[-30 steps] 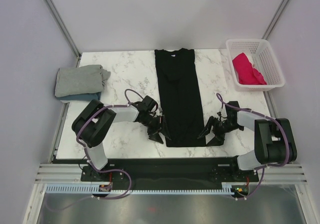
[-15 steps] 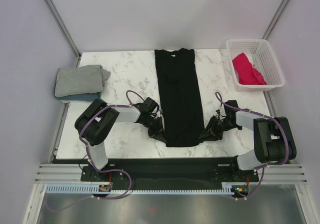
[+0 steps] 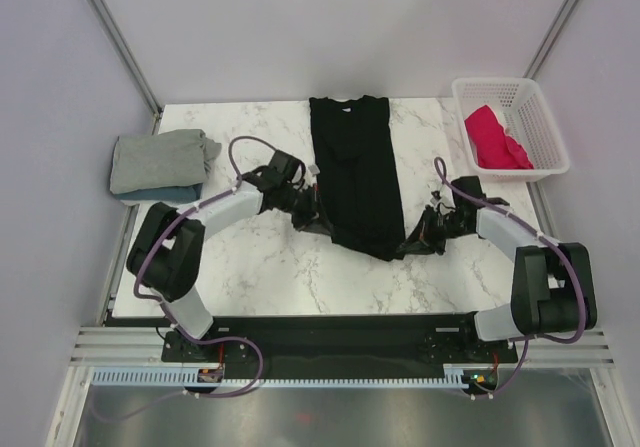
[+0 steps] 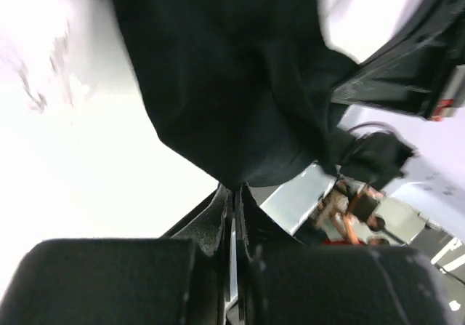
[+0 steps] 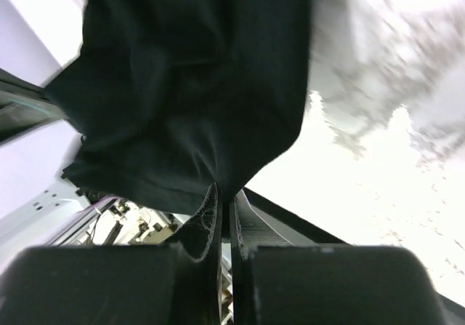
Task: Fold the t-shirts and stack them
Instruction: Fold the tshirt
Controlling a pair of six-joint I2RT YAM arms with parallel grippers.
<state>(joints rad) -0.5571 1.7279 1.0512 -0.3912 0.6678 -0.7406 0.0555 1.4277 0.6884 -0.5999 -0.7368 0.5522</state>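
Far left, on the white marbled tabletop [image 3: 250, 267]: folded grey cloth t-shirt [image 3: 160, 159], already stacked. Centre: left gripper [image 3: 318, 218] clenched on the near-left hem corner of the long black cloth t-shirt [image 3: 355, 157]. Further right: right gripper [image 3: 416, 246] clenched on the near-right corner. Likely trouble: uneven pull skewing the fold, or a thin pinch slipping and dropping the hem.

Matt black cloth t-shirt [image 3: 355, 167]; table [image 3: 260, 267] seemingly polished marble; basket [image 3: 548, 132] plastic.
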